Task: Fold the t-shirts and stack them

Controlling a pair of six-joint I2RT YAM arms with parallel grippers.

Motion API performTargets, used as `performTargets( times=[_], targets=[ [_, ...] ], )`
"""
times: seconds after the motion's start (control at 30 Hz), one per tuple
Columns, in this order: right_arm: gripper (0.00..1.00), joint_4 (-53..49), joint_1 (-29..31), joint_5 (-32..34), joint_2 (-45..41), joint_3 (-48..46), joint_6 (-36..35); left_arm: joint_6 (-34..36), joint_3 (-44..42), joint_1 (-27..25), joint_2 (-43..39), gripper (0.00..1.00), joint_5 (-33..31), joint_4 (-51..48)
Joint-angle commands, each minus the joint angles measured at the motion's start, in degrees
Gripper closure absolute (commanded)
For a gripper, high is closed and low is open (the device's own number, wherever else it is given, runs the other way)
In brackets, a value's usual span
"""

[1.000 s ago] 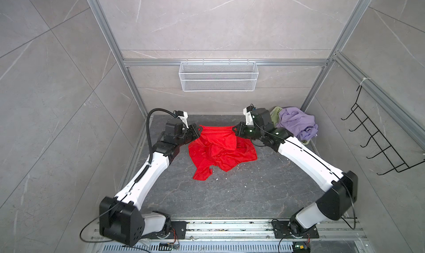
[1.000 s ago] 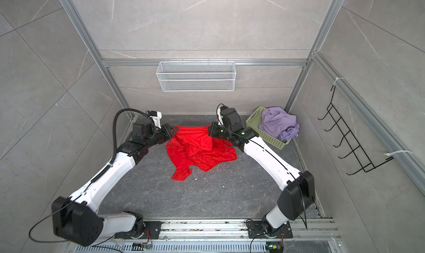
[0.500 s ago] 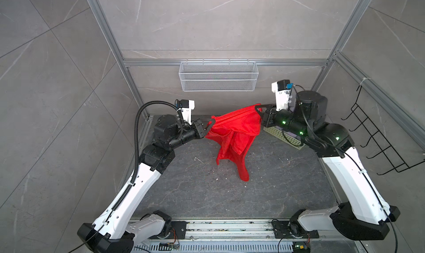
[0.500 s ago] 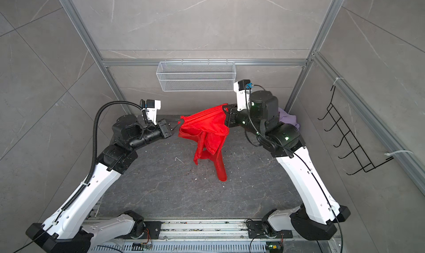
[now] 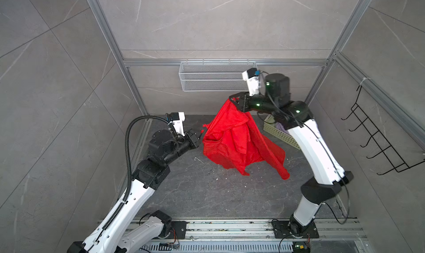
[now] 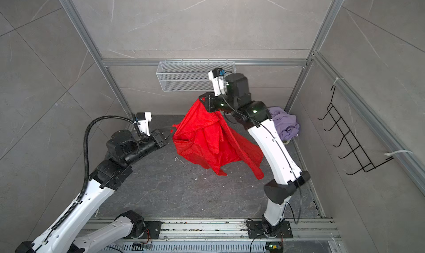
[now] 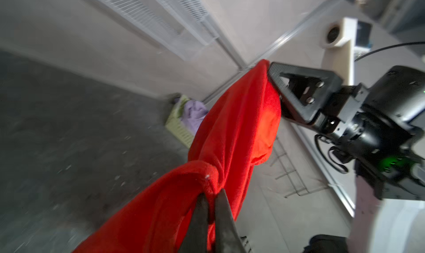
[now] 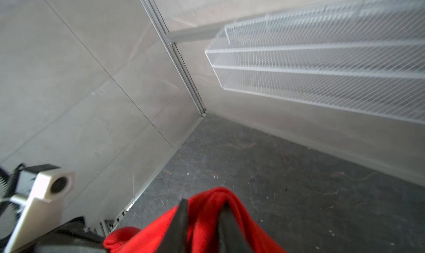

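My right pincer (image 5: 231, 100) is high in the upper middle of both top views, just in front of the white wire shelf (image 5: 211, 79) on the back wall. The red t-shirt (image 5: 234, 139) hangs from it. In the right wrist view my two fingers (image 8: 181, 219) stand partly apart. The red cloth is bunched between them and around them, so this pincer has the shirt by one gathered part. From there the shirt falls as a wide, creased cone to the middle of the frame. Its lowest points hang to the lower right, over the dark bench (image 5: 207, 194). I cannot tell if they touch the bench.

My left pincer (image 5: 199, 135) is lower, left of the middle, and it points at the left edge of the shirt. In the left wrist view its fingers (image 7: 200, 219) have only a narrow gap between them, and a rolled hem of the shirt lies over their tips. Whether the hem is really pinched or only rests there, I cannot tell. In both top views the tips are just beside a red corner of the cloth.

The lilac t-shirt (image 6: 285, 123) lies crumpled in the pale green basket (image 5: 279, 135). It is at the right of the frame near the back corner, partly hidden behind my right arm.
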Motion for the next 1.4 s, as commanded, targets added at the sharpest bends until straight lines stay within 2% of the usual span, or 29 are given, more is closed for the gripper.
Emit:
performTargets(
  times=[0.0, 0.1, 0.2, 0.27, 0.33, 0.43, 0.5, 0.53, 0.67, 0.87, 1.0, 1.23, 1.37],
  targets=[
    [0.26, -3.38, -0.99, 4.39, 10.68, 4.26, 1.38, -13.00, -5.77, 1.41, -0.40, 0.55, -19.54, -19.09],
    [0.25, -7.49, -1.00, 8.13, 13.22, 7.98, 1.18, -15.84, -11.81, 2.48, -4.22, 0.35, -27.69, -21.98],
    [0.25, -7.01, -1.02, 9.33, 9.98, 3.73, 0.39, -12.59, -13.21, 2.51, -6.62, 0.33, -31.74, -22.82],
    [0.25, -5.79, -1.09, 11.32, 5.88, -3.32, 0.76, -7.74, -11.49, 2.78, -4.64, 0.31, -30.14, -24.68],
    [0.25, -3.72, -1.29, 12.42, 1.20, -12.14, 2.03, -1.96, -8.73, 2.81, 0.03, 0.31, -24.37, -25.09],
    [0.25, 0.16, -1.81, 14.29, -6.85, -27.92, 5.50, 4.89, -4.47, 2.64, 10.64, 0.33, -11.61, -23.50],
    [0.26, 1.96, -2.98, 15.41, -12.26, -38.58, 8.93, 8.90, -1.83, 1.49, 18.61, 0.41, -1.75, -20.71],
    [0.26, 2.48, -3.61, 15.86, -14.29, -42.58, 10.39, 10.68, -0.39, 0.33, 21.59, 0.44, 0.93, -20.28],
    [0.26, 4.73, -8.44, 15.86, -23.21, -59.98, 16.65, 16.47, 6.12, -5.71, 33.55, 0.45, 3.83, -22.50],
    [0.25, 8.82, -16.33, 10.87, -34.42, -79.47, 22.42, 17.76, 11.29, -11.21, 45.48, 0.46, 5.27, -23.48],
    [0.24, 11.07, -18.02, 8.28, -37.57, -86.87, 23.59, 16.65, 12.41, -12.03, 50.04, 0.48, 4.98, -23.53],
    [0.23, 19.90, -19.16, 3.33, -37.36, -96.09, 27.52, 14.62, 11.70, -12.03, 52.84, 0.50, 4.15, -20.26],
    [0.24, 23.06, -19.18, 2.01, -36.22, -99.11, 29.31, 13.10, 11.20, -12.00, 53.92, 0.60, 4.03, -18.53]
  ],
)
